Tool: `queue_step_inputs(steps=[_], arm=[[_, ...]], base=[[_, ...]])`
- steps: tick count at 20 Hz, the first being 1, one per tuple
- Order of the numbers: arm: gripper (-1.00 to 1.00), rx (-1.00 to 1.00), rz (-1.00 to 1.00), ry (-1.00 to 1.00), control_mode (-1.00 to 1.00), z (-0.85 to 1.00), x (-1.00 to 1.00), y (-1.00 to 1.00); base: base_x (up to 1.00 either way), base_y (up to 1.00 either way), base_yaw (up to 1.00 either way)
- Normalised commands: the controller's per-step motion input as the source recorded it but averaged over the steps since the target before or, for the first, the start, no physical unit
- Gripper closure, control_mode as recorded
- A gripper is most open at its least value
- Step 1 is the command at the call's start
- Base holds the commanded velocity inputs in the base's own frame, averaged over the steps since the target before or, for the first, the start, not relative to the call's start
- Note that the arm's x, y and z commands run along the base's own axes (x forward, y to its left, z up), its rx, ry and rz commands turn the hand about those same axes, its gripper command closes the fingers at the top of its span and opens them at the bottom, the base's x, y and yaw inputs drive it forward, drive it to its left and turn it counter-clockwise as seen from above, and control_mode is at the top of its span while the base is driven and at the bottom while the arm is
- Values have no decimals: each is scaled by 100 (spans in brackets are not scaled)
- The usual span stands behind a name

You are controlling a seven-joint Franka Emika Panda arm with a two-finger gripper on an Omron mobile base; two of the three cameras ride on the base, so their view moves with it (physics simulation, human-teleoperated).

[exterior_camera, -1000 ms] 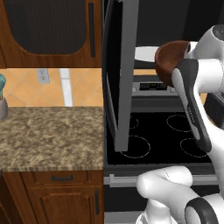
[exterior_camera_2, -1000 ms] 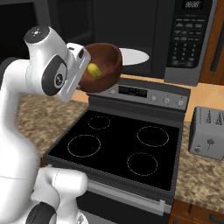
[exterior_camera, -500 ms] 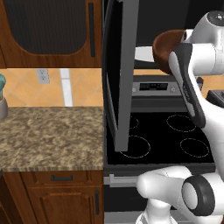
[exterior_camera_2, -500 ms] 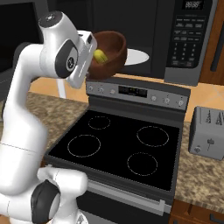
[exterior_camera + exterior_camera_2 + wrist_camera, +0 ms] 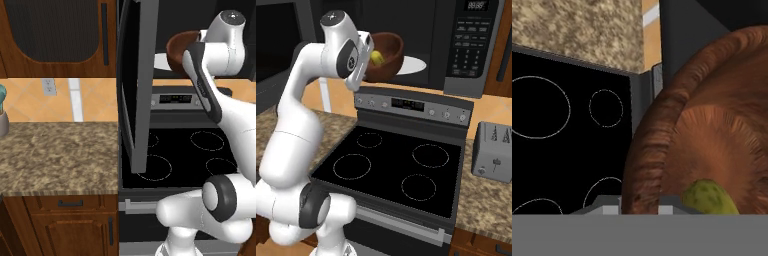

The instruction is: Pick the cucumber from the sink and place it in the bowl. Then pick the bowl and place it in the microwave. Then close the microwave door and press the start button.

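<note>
bowl (image 5: 712, 125): grained brown wood, matt. cucumber (image 5: 709, 197): dull, bumpy green skin. stove (image 5: 401, 170): glossy black glass top. surface (image 5: 60, 155): speckled granite-like stone. cabinets (image 5: 55, 30): wood.

Bowl rim up close, stovetop below.
Thick brown wall of the bowl (image 5: 712, 125) rising between the gripper (image 5: 639, 206) finger tips, clamped on the rim; cucumber (image 5: 709, 197) lying inside near the rim. Beyond: black stove (image 5: 567, 145) with ring burners, speckled counter (image 5: 577, 30) along its far edge.
</note>
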Motion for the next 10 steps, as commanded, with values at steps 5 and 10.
queue_step_inputs(steps=[5,10], arm=[[100,0,0,0,-100,0,68,-6],[100,0,0,0,-100,0,67,-6]], base=[[0,0,0],[0,0,0]])
